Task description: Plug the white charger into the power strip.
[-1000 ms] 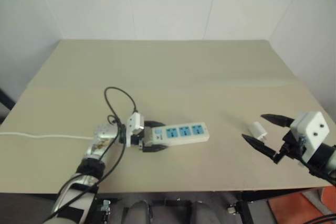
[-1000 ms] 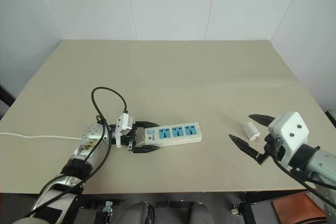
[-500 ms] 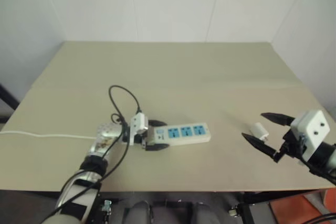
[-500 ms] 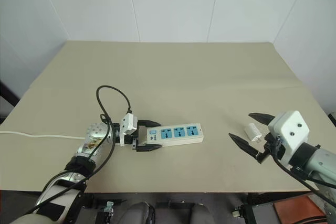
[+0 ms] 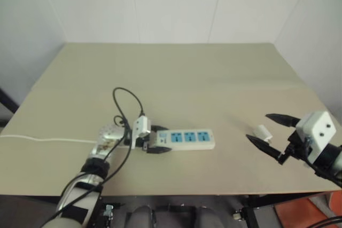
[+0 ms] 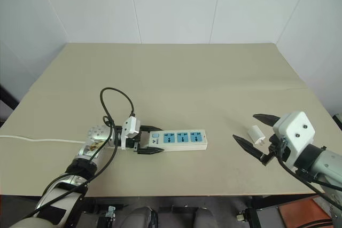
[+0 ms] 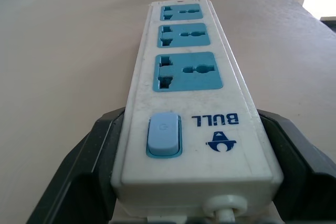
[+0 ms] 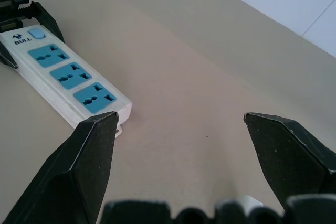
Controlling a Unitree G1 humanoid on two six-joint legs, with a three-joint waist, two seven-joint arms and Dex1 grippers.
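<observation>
My left gripper has jaws straddling the power strip at its switch end, grip uncertain; my right gripper, jaws apart, is in the air above the white charger on the tabletop.

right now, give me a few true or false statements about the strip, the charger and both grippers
1. The left gripper has its fingers on either side of the switch end of the power strip. True.
2. The white charger is plugged into the strip. False: it lies on the table, apart from the strip.
3. The right gripper is shut. False: its fingers are spread wide, with the charger on the table below them.
4. The strip has three blue sockets. True.
</observation>
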